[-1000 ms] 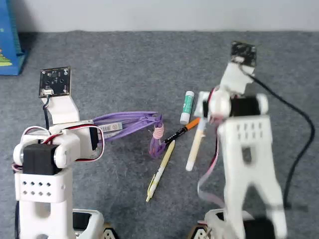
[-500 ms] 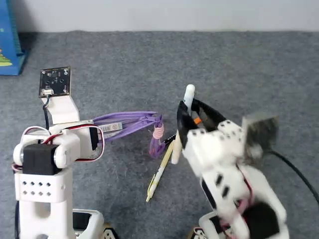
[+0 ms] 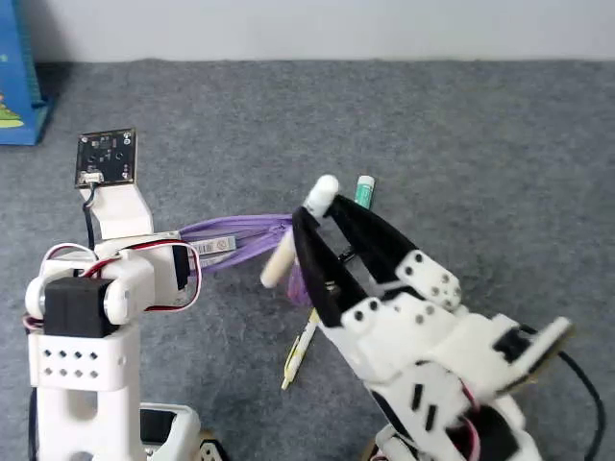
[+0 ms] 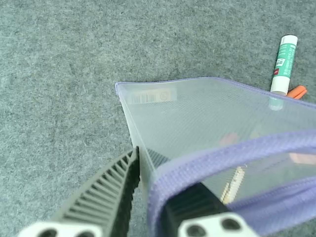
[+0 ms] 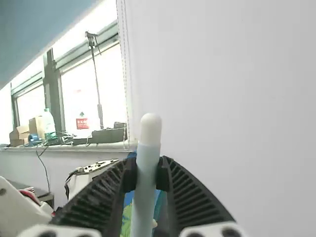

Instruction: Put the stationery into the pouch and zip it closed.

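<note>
A purple-edged translucent pouch (image 3: 240, 238) hangs above the grey table, and my left gripper (image 3: 188, 265) is shut on its corner. In the left wrist view the jaws of the left gripper (image 4: 143, 159) pinch the pouch (image 4: 207, 118) beside its purple zip edge. My right gripper (image 3: 319, 213) is shut on a cream-white pen (image 3: 281, 261), held tilted in the air near the pouch's free end. In the right wrist view the pen (image 5: 147, 143) stands between the right gripper's (image 5: 146, 170) jaws. On the table lie a green-labelled glue stick (image 3: 364, 189), also seen as glue stick (image 4: 283, 63), and a yellow pen (image 3: 302, 351).
An orange marker tip (image 4: 296, 92) shows beside the glue stick. A blue box (image 3: 17, 77) stands at the table's far left edge. The white wall (image 3: 307, 29) runs along the back. The right arm's body (image 3: 432, 365) covers the near right of the table.
The right arm has swung up and to the left, lifting the cream-white pen off the table and carrying it toward the pouch. The left arm and pouch have not moved.
</note>
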